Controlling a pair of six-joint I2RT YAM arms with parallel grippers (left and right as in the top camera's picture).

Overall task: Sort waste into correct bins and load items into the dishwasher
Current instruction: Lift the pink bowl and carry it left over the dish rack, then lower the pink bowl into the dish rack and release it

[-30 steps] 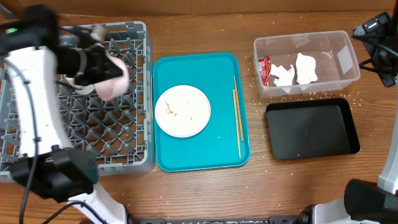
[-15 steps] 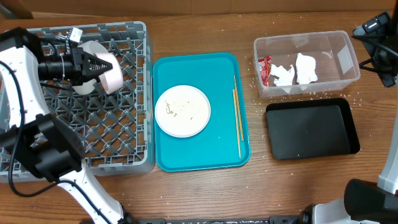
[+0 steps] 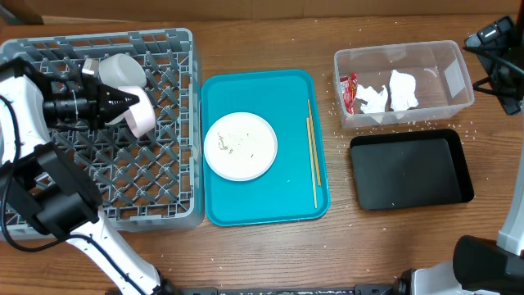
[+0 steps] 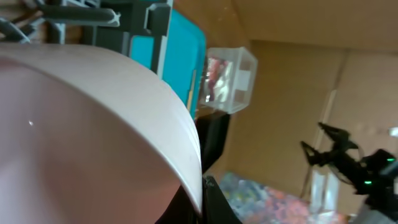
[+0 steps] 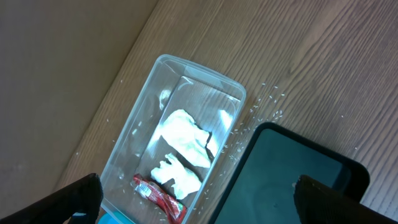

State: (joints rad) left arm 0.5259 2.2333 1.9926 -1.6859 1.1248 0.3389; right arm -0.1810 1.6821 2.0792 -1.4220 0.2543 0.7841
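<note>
A: Left gripper (image 3: 121, 105)?
B: Pinching the bowl (image 3: 141, 120) by its rim, tilted over the dish rack (image 3: 176, 164), upper left of frame, just beside 2 cups (image 3: 123, 70).
A: Right gripper (image 5: 199, 190)?
B: Spread wide, empty, above the clear tub (image 5: 134, 130), upper right.
A: Risk?
B: Thin rim pinch, so the bowl could slip, knock the cups or land crooked.

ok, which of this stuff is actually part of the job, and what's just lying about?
Job: dish rack, cups, bowl, plate, chopsticks, clear tub, black tray, napkins, wrapper, rice grains.
Lying about: teal tray, table.
</note>
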